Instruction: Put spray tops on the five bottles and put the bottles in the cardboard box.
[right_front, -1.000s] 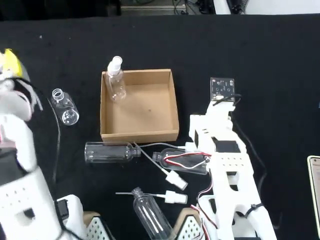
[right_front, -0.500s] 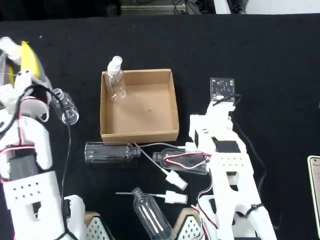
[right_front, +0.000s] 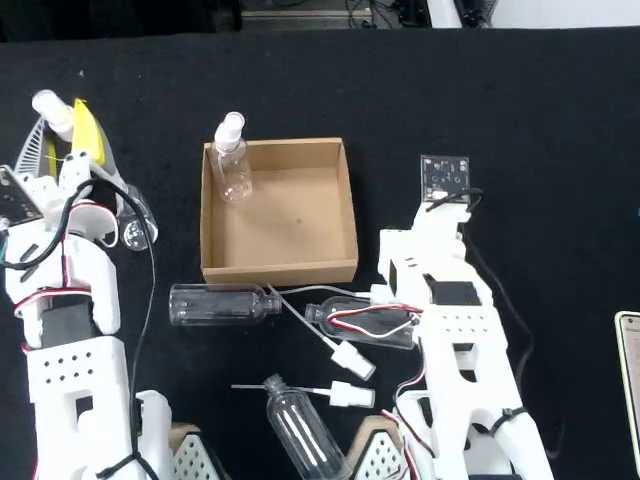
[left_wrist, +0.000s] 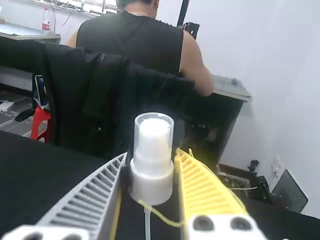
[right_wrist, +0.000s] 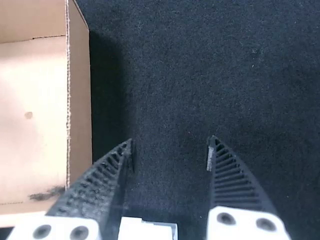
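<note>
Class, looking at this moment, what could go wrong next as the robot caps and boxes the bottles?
The left gripper pinches a spray top by its collar; its thin tube may miss the neck of the uncapped bottle beside that arm.
The right arm's wires drape over a lying bottle; moving may drag it.

**Count of items, by kind.** Five bottles are being counted:
- an uncapped bottle (right_front: 135, 225) just beside the left claw (right_front: 62, 118)
- a capped bottle (right_front: 235, 175) well apart from both claws
- a lying bottle (right_front: 220, 305) between the two arms
- a covered bottle (right_front: 322, 315) behind the right claw (right_wrist: 170, 145), under its arm
- a fifth bottle (right_front: 300, 425) farther behind

Five spray tops are being counted:
- a held spray top (left_wrist: 151, 155) being gripped within the left claw
- a fitted spray top (right_front: 232, 125) on the capped bottle
- a loose spray top (right_front: 352, 358) behind the right claw
- a second loose spray top (right_front: 350, 395) behind the right claw
- a third loose spray top behind the right claw

One cardboard box (right_front: 280, 270) and two claws are being shown.
</note>
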